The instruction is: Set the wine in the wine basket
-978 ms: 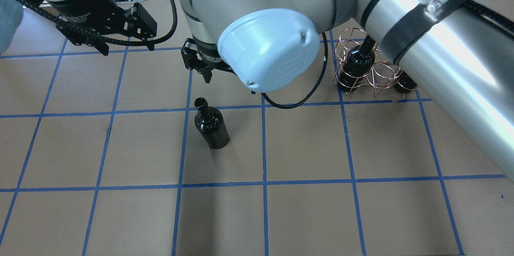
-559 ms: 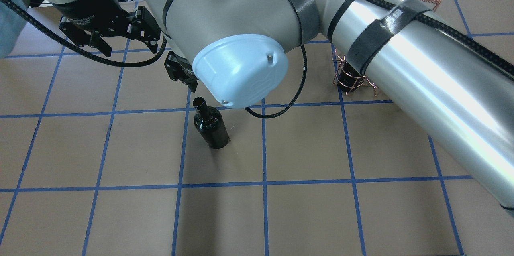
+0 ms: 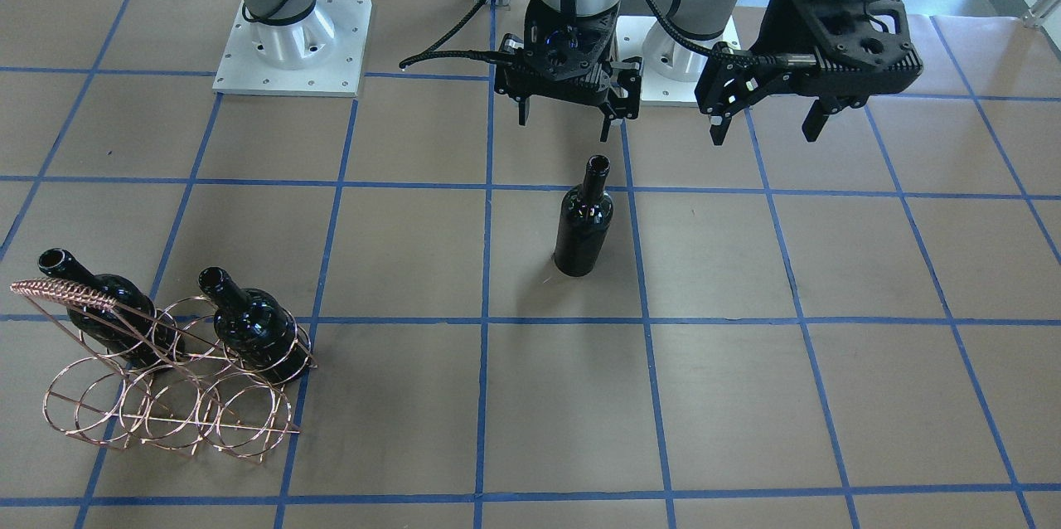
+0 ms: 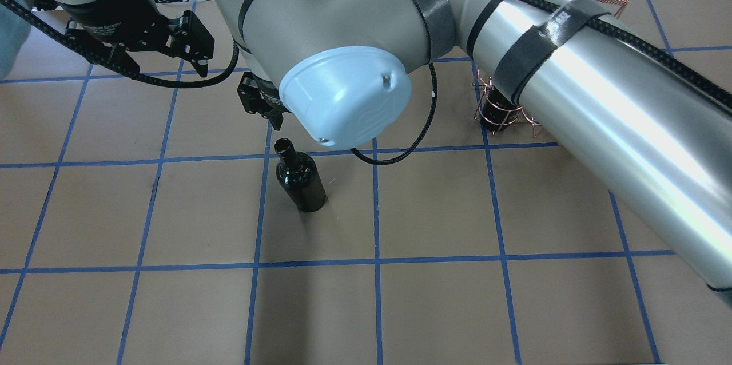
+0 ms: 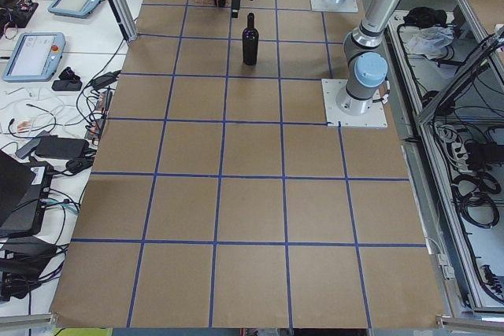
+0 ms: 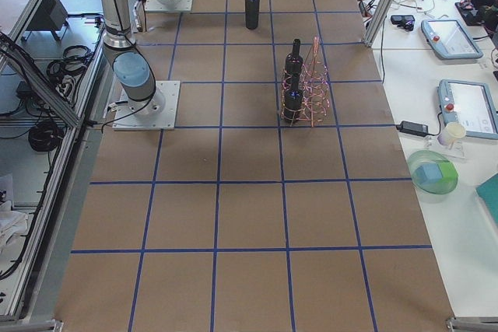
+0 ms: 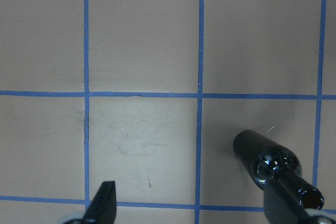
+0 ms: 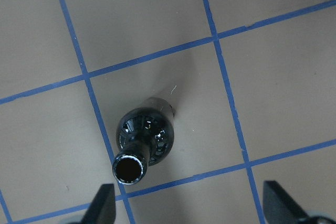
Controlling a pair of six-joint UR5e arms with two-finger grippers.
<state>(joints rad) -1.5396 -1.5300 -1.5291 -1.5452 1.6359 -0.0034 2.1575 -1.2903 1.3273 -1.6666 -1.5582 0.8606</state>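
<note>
The wine, a glossy black bottle (image 3: 584, 222), stands upright alone near the table's middle; it also shows in the overhead view (image 4: 300, 179). My right gripper (image 3: 565, 124) hangs open just above and behind its neck. In the right wrist view the bottle (image 8: 144, 140) lies between the open fingers (image 8: 105, 205), nearer the left one. My left gripper (image 3: 764, 133) is open and empty, beside the bottle at about a tile's distance; the bottle shows low right in its wrist view (image 7: 268, 163). The copper wine basket (image 3: 166, 405) holds two look-alike bottles (image 3: 249, 322).
In the overhead view my right arm's elbow (image 4: 343, 96) hides most of the basket (image 4: 503, 116). Both robot bases (image 3: 290, 31) stand at the table's back edge. A green bowl (image 6: 432, 176) and tablets lie on the side bench past the basket.
My right arm has swung leftward in the overhead view, bringing its gripper over the lone bottle's neck and covering the basket. The left gripper has shifted slightly. The bottle has not moved.
</note>
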